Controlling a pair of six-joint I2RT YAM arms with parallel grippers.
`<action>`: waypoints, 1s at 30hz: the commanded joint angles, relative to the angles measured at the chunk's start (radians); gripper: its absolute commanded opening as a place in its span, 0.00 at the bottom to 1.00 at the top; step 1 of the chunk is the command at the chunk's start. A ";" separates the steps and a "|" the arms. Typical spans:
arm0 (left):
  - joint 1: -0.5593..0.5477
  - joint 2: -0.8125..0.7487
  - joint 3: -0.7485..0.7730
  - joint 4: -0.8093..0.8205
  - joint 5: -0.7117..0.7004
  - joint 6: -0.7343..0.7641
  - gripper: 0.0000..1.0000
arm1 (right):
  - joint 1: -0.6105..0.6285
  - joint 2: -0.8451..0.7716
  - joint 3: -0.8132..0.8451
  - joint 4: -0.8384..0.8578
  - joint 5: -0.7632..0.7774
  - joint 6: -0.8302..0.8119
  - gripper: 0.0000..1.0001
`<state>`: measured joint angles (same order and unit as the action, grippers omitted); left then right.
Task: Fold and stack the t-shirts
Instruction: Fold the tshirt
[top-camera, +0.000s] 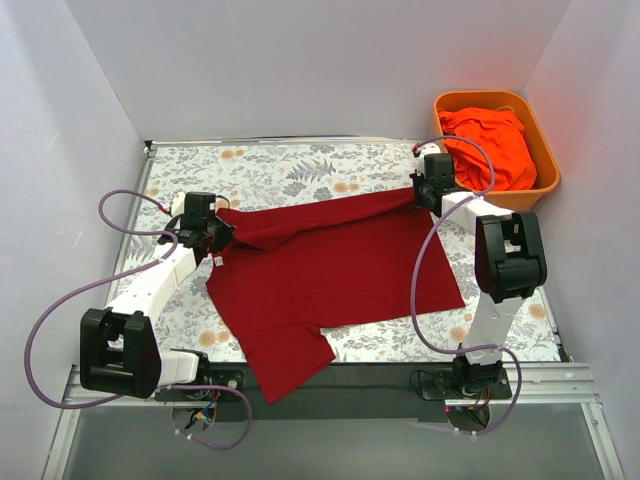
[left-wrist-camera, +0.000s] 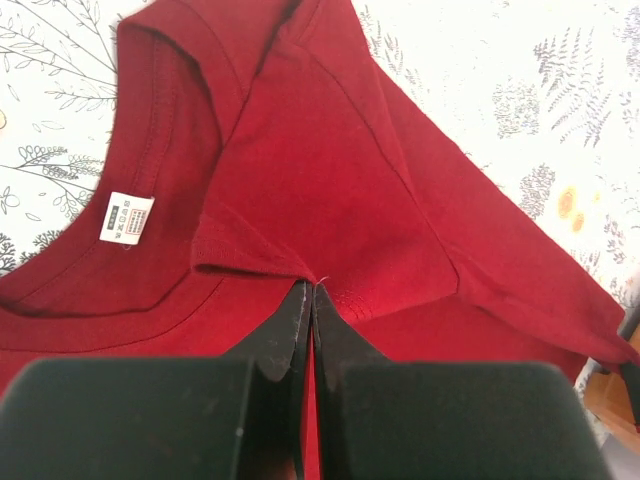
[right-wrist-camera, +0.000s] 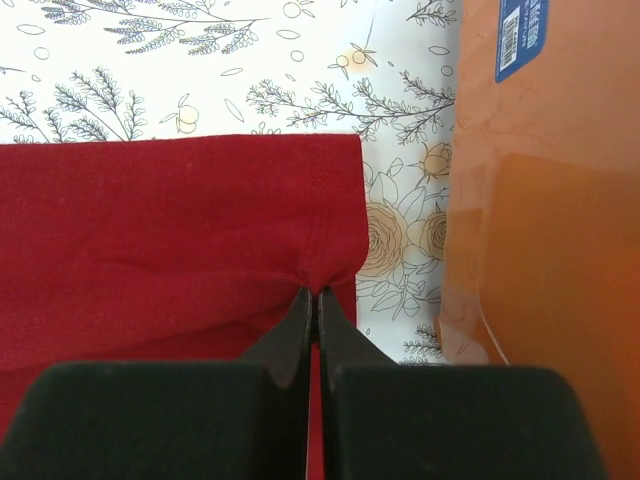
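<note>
The dark crimson t-shirt (top-camera: 330, 275) lies spread across the floral table, its far edge partly folded toward me. My left gripper (top-camera: 222, 236) is shut on its cloth near the collar, beside the white label (left-wrist-camera: 128, 217); the pinch shows in the left wrist view (left-wrist-camera: 312, 288). My right gripper (top-camera: 418, 192) is shut on the shirt's hem corner at the far right, seen in the right wrist view (right-wrist-camera: 318, 292). The bright orange-red t-shirt (top-camera: 490, 145) lies bunched in the orange tub (top-camera: 545, 150).
The orange plastic tub stands at the far right corner, close to my right gripper, its wall filling the right of the right wrist view (right-wrist-camera: 540, 200). White walls enclose the table on three sides. One sleeve (top-camera: 290, 365) hangs over the near table edge.
</note>
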<state>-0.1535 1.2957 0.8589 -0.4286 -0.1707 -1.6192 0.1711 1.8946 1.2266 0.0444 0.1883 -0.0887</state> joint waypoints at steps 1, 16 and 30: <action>-0.001 -0.053 0.009 0.013 0.019 -0.010 0.00 | -0.005 -0.057 0.011 -0.006 0.022 0.027 0.01; -0.001 -0.095 -0.009 -0.024 0.049 -0.025 0.00 | -0.004 -0.126 -0.084 -0.028 0.019 0.083 0.01; -0.001 -0.179 -0.156 0.042 0.102 -0.036 0.51 | 0.013 -0.109 -0.090 -0.101 -0.033 0.188 0.41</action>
<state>-0.1535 1.1919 0.6910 -0.4194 -0.0673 -1.6733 0.1711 1.8275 1.1309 -0.0345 0.1730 0.0513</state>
